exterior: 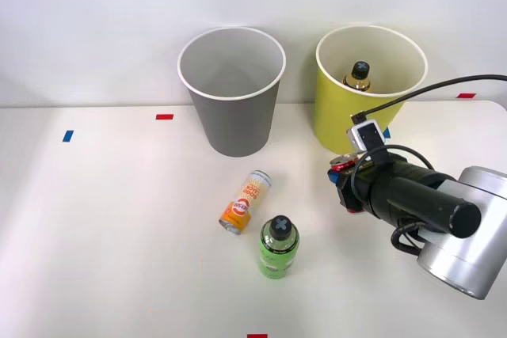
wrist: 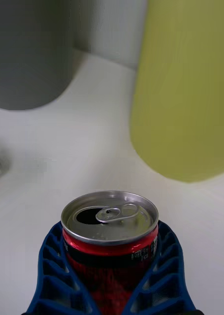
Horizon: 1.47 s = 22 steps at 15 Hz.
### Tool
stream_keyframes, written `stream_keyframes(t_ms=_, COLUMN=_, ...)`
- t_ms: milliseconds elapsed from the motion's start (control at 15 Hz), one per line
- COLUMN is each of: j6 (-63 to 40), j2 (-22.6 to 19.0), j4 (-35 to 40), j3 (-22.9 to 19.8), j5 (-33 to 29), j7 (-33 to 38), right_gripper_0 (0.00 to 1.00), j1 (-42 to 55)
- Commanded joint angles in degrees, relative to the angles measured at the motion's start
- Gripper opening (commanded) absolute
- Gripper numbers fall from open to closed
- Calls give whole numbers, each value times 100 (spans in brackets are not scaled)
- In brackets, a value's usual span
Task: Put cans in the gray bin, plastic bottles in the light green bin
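Red can in the pincer, right beside the wrong bin.

The right pincer (wrist: 112, 275) is clenched on the glossy red metal can (wrist: 110, 231), blue ribbed fingers (wrist: 52, 275) hugging both sides, just in front of the tall yellow-green bin (exterior: 369, 96), where a dark black-capped bottle (exterior: 358, 75) already sits. The tall gray bin (exterior: 231, 93) stands further left. Let go too soon and the can lands with the plastics; a low swing could clip a rim. The orange-and-white can (exterior: 245, 202) and green black-capped bottle (exterior: 278, 246) wait on the white table (exterior: 111, 235).

The amber bottle (exterior: 360, 74) sits mostly hidden inside the light green bin (exterior: 337, 116).
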State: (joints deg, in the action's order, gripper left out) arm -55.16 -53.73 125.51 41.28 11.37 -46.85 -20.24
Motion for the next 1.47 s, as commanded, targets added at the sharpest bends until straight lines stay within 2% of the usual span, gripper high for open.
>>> stream_keyframes(t_ms=67, j6=1464, j2=416, j4=114, j3=-736, j5=-434, j7=-34, right_gripper_0=0, j1=706)
stream_keyframes(t_ms=333, j6=3398, j2=688, j4=105, j3=-1421, j5=-618, j7=71, right_gripper_0=0, j1=1163)
stream_keyframes(t_ms=533, j6=4048, j2=855, j4=105, j3=-1843, j5=-504, j7=185, right_gripper_0=0, j1=1286)
stream_keyframes(t_ms=867, j6=4356, j2=1066, j4=105, j3=-2203, j5=-513, j7=256, right_gripper_0=0, j1=1391)
stream_keyframes(t_ms=1467, j6=4470, j2=1848, j4=-193, j3=-2309, j5=-522, j7=379, right_gripper_0=0, j1=407)
